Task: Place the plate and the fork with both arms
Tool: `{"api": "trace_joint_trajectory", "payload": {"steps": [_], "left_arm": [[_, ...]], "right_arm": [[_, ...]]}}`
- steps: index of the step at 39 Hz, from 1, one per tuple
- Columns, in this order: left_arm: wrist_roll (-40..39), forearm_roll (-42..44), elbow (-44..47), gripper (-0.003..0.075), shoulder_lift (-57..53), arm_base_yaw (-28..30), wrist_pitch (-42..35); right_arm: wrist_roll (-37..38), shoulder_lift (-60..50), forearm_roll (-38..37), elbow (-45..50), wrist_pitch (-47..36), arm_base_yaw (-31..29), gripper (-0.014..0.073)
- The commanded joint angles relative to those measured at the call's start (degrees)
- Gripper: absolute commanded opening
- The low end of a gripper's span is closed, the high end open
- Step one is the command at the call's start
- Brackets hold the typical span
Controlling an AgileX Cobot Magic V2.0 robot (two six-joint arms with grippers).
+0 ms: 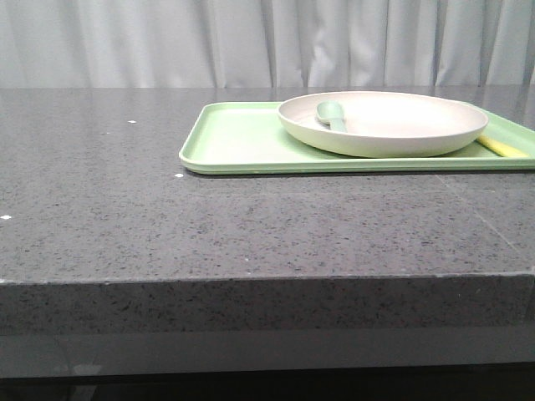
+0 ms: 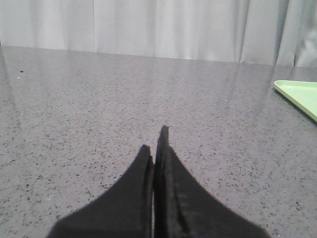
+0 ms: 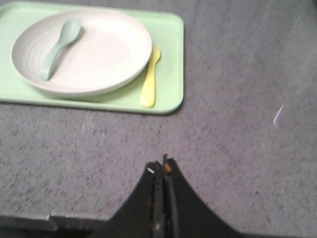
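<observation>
The cream-white plate (image 1: 393,125) (image 3: 99,54) rests on a light-green tray (image 1: 238,142) (image 3: 168,59) at the right of the table. A teal spoon (image 1: 333,115) (image 3: 58,45) lies inside the plate. The pale-yellow fork (image 3: 150,78) (image 1: 500,147) lies on the tray beside the plate's rim. My right gripper (image 3: 162,166) is shut and empty, hovering over bare table well short of the tray. My left gripper (image 2: 154,141) is shut on nothing, low over the table, with a tray corner (image 2: 299,94) far off to one side. Neither gripper shows in the front view.
The dark speckled stone table (image 1: 125,209) extends left of the tray, and its front edge (image 1: 251,280) runs across the front view. Grey curtains (image 1: 251,42) hang behind the table.
</observation>
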Motion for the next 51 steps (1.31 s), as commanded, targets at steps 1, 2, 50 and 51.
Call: {"api": "trace_joint_trajectory", "payload": {"steps": [1,2,50,51], "left_arm": [[-0.53,-0.54,0.11,-0.0018,-1.15,0.08,-4.96],[-0.53,-0.54,0.11,-0.0018,-1.15,0.08,-4.96],[-0.53,-0.54,0.11,-0.0018,-1.15,0.08,-4.96],[-0.53,-0.54,0.11,-0.0018,-1.15,0.08,-4.96]], "right_arm": [[-0.69,-5.25,-1.28,6.88,-15.01,0.03,-0.0067],[-0.69,-6.91,-1.32,8.77,-17.47,0.03,-0.0067],[-0.69,-20.45,0.24,35.22,-42.81,0.12,-0.0067],[-0.69,-20.45,0.24,35.22,-42.81,0.12,-0.0067]]}}
